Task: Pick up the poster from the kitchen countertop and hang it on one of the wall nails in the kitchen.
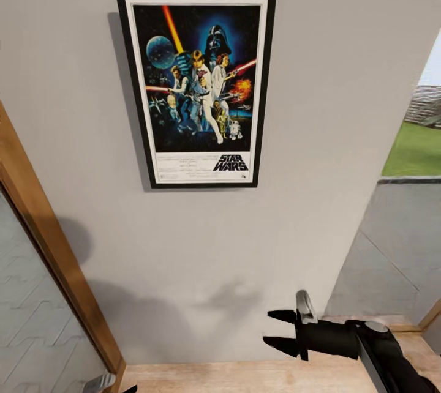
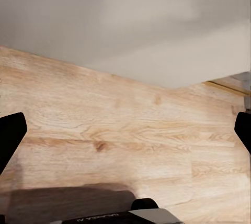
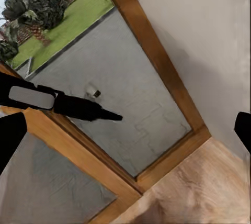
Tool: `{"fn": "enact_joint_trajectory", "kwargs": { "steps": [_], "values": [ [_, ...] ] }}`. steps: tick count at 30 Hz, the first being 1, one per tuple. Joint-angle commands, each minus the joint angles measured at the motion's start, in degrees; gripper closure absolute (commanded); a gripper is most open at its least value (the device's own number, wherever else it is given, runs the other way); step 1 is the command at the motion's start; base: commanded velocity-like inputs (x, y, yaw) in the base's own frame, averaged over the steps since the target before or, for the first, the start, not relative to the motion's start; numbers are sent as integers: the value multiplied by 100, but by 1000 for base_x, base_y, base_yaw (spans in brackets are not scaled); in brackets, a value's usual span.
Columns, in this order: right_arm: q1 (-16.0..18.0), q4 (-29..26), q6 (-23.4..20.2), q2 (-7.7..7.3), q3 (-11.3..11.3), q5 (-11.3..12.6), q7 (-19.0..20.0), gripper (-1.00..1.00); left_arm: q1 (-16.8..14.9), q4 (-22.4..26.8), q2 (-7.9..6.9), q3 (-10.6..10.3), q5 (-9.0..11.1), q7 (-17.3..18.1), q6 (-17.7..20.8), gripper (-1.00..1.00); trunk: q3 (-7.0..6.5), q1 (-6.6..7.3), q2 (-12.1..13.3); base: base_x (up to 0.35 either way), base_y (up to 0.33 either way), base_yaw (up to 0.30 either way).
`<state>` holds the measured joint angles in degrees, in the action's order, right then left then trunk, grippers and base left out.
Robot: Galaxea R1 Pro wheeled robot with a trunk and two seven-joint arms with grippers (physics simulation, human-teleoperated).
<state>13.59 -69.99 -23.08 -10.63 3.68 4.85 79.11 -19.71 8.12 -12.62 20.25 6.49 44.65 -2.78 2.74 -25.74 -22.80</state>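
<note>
Hanging on the wall (image 1: 343, 74): one poster (image 1: 196, 86); right end effector (image 1: 277, 327) gapes empty; left's state unclear.

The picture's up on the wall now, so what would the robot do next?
Probably just draw the right gripper back and stop. The poster hangs flat on the wall, and that gripper sits open, well below it and holding nothing, so the job looks done.

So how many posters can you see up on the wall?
1. The poster hangs on the grey wall, high up and in the middle of the head view. More could be outside the picture.
</note>
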Motion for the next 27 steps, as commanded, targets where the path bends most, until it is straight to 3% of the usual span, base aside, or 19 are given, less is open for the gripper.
{"fn": "enact_joint_trajectory", "kwargs": {
  "steps": [1, 2, 4, 7, 11, 12, 17, 21, 22, 26, 27],
  "values": [
    [-35, 228, 68, 0, 128, 9, 17, -100, -6, -15, -4, -44, 36, 8, -28, -100, 2, -4, -12, -2, 0, 0],
    [-88, 679, 342, -5, 315, -34, 19, -100, -6, -18, -4, -43, 13, 4, -28, -100, -7, -4, -12, -1, 0, 0],
    [-133, 1371, 799, -15, 484, -151, -18, -100, -6, -30, -4, -40, -89, -12, -29, -100, -26, -4, -12, 0, 0, 0],
    [-156, 1983, 1225, -21, 570, -287, -227, -100, -6, -38, -4, -40, -171, -19, -29, -100, -55, -4, -12, 0, 0, 0],
    [-177, 3385, 2008, -21, 619, -472, -1374, -100, -6, -207, -9, -39, -281, -54, -33, -100, -93, -4, -12, 0, 0, 0],
    [-177, 3385, 2008, -21, 619, -472, -1374, -100, -6, -207, -9, -39, -281, -54, -33, -100, -103, -4, -12, 0, 0, 0],
    [-180, 4257, 2369, -12, 606, -505, -2119, -100, -6, -302, -12, -39, -323, -67, -37, -100, -150, -4, -12, 0, 0, 0],
    [-180, 4626, 2433, -5, 602, -510, -2595, -100, -6, -318, -9, -39, -330, -74, -38, -100, -189, -4, -12, 0, 0, 0],
    [-181, 4995, 2462, 9, 600, -511, -3219, -100, -6, -324, -6, -39, -334, -77, -38, -100, -198, -4, -12, 0, 0, 0],
    [-181, 5273, 2475, 40, 599, -509, -3926, -100, -6, -331, -4, -39, -338, -78, -38, -100, -236, -4, -12, 0, 0, 0],
    [-181, 5368, 2478, 71, 599, -507, -4272, -100, -6, -333, -4, -39, -336, -79, -38, -100, -246, -4, -12, 0, 0, 0]
  ]
}}
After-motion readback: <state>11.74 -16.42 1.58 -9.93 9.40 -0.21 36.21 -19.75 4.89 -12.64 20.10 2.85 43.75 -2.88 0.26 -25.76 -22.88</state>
